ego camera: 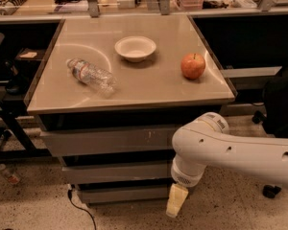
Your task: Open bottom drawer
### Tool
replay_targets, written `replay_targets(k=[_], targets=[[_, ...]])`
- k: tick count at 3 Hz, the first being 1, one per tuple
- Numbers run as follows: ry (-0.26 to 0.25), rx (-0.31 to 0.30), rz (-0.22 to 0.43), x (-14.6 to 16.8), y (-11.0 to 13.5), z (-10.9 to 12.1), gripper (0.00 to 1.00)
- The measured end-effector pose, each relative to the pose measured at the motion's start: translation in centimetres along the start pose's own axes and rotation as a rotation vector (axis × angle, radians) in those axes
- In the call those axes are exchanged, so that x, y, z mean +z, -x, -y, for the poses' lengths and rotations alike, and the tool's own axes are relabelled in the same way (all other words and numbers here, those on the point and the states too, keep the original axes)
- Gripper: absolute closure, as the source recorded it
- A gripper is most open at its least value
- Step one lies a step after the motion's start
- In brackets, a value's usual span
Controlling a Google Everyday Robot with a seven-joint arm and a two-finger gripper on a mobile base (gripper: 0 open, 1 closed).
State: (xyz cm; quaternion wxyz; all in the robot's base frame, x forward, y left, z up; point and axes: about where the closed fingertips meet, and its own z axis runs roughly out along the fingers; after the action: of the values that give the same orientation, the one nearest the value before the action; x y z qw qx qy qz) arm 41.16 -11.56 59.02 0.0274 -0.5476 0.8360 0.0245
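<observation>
Three grey metal drawers sit stacked under a tan cabinet top, all closed. The bottom drawer [120, 193] is the smallest and lowest, with a plain handleless front near the floor. My gripper [176, 201] hangs from the white arm [230, 152] at the right end of the bottom drawer's front, just in front of it. The pale finger [176, 200] points down toward the floor. The mid-sized drawer [116, 172] and the widest drawer [108, 141] with pale scratches lie above.
On the cabinet top [158, 87] lie a clear plastic bottle [91, 75], a white bowl [135, 48] and a red apple [193, 66]. A black cable [79, 207] trails on the speckled floor at the left. A black chair [281, 109] stands at the right.
</observation>
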Motion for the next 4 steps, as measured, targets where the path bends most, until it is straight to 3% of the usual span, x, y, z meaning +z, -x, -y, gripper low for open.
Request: replay_targets(k=[1, 2, 3, 4], targets=[[0.04, -0.016, 0.008, 4.4, -0.3, -1.2, 0.0], [0.086, -0.01, 0.014, 12.2, -0.5, -1.8, 0.0], [0.15, 0.046, 0.016, 18.8, -0.7, -2.2, 0.0], [0.189, 0.05, 0.005, 20.4, -1.2, -3.4, 0.0]])
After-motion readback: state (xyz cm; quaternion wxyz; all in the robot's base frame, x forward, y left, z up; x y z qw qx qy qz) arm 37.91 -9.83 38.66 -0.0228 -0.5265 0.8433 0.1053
